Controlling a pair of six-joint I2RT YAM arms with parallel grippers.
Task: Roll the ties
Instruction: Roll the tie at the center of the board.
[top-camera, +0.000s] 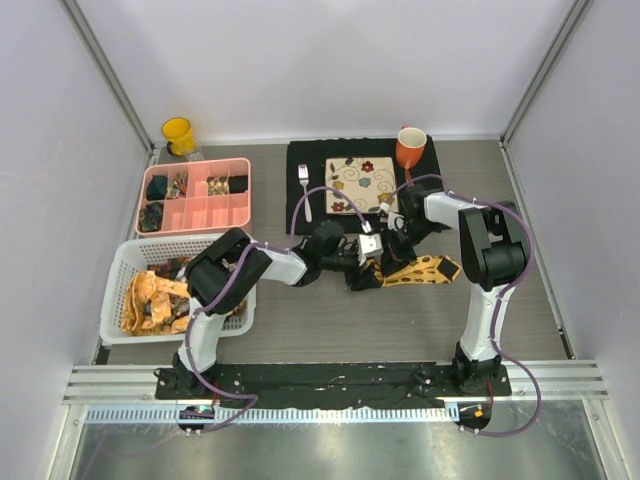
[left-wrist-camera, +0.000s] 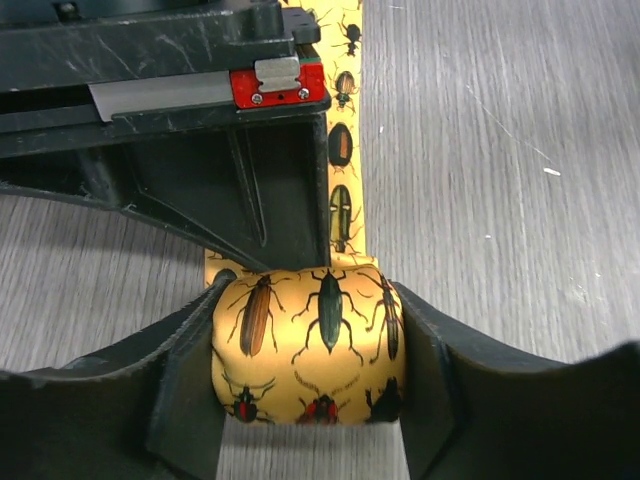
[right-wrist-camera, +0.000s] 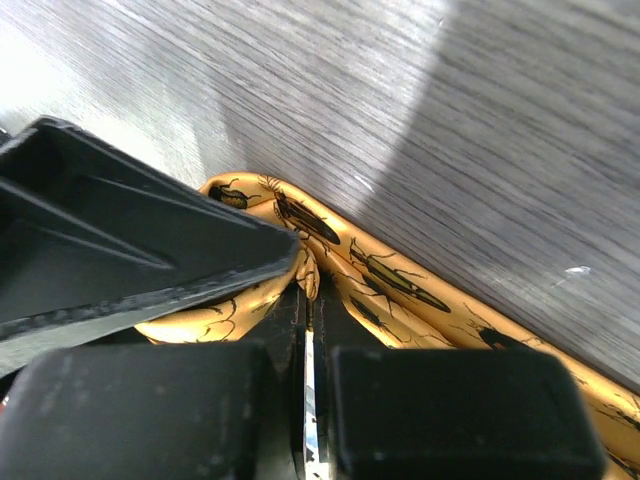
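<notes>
A yellow tie (top-camera: 425, 270) printed with beetles lies at the table's middle, its wide end to the right. Its narrow part is wound into a roll (left-wrist-camera: 310, 340) that sits between my left gripper's (left-wrist-camera: 308, 300) fingers, and both fingers press on the roll's sides. The unrolled strip (left-wrist-camera: 345, 150) runs away along the table. My right gripper (right-wrist-camera: 310, 285) is shut, pinching a fold of the same tie (right-wrist-camera: 400, 285) right beside the roll. In the top view the two grippers (top-camera: 362, 272) (top-camera: 385, 250) meet over the tie. More ties (top-camera: 155, 295) lie heaped in a white basket (top-camera: 120, 270).
A pink compartment tray (top-camera: 200, 212) holds rolled items at the back left, with a yellow mug (top-camera: 178, 135) behind it. A black mat (top-camera: 300, 160) carries a patterned plate (top-camera: 360, 185), a fork (top-camera: 305, 190) and an orange mug (top-camera: 410, 148).
</notes>
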